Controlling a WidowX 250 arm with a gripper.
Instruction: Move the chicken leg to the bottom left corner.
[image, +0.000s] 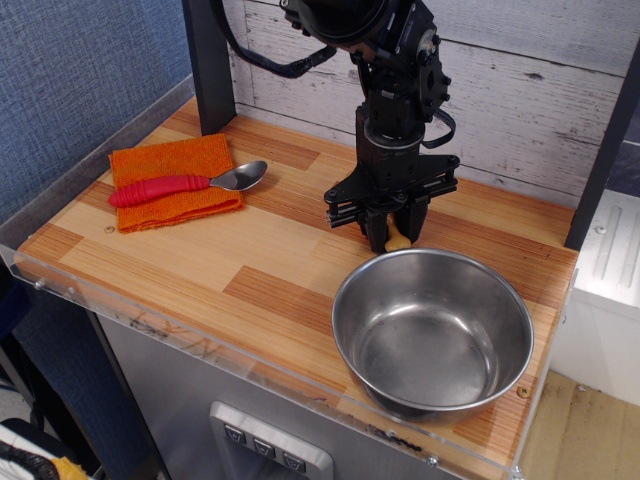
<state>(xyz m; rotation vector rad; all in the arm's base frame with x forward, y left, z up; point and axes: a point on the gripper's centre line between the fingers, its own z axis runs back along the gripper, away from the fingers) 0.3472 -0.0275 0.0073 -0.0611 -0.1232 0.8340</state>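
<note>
Pincer (392, 238) clamped on chicken leg (398, 240), ready for carrying toward the counter's (200, 265) bottom left corner (45, 262), at 8 o'clock.

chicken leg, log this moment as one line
tool: shut on chicken leg | place: behind steel bowl | bottom left corner: not yet reached

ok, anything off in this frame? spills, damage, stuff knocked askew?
Nothing stands out. The spoon lies on the orange cloth, the metal bowl sits upright and empty, no spills on the tabletop. The gripper is shut on the chicken leg, which is mostly hidden between the fingers.
</note>
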